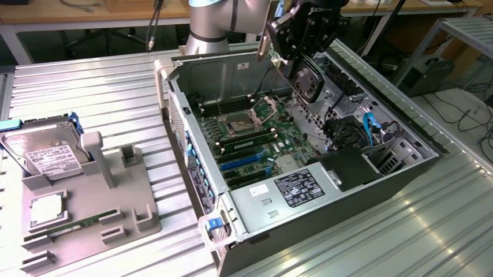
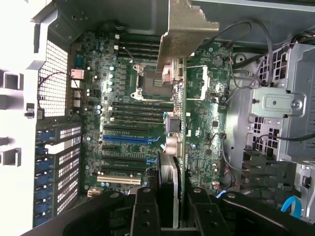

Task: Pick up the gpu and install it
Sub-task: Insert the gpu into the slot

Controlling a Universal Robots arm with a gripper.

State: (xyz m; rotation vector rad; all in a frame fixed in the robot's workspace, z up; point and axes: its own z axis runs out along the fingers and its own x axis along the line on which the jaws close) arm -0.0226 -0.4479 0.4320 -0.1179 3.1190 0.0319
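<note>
My gripper (image 1: pixel 306 53) hangs over the far part of the open computer case (image 1: pixel 400 124), shut on the gpu (image 1: pixel 308 82). The green card is held on edge, its black round fan facing the exterior view's front left and its silver bracket (image 1: pixel 264 47) toward the case's far wall. In the wrist view the gpu (image 2: pixel 180 123) runs edge-on away from the black fingers (image 2: pixel 145 212), and its bracket (image 2: pixel 187 34) stands in front of the motherboard (image 2: pixel 123 113). The card is above the board, clear of the blue and black slots (image 2: pixel 129 139).
On the exterior view's left, a grey fixture (image 1: pixel 115 213) carries a silver hard drive (image 1: pixel 48 154), a memory stick (image 1: pixel 73 226) and a small square chip (image 1: pixel 46 209). Inside the case sit a power supply (image 1: pixel 297 190), a drive cage with blue cables (image 1: pixel 368 130) and the CPU socket (image 1: pixel 239 123).
</note>
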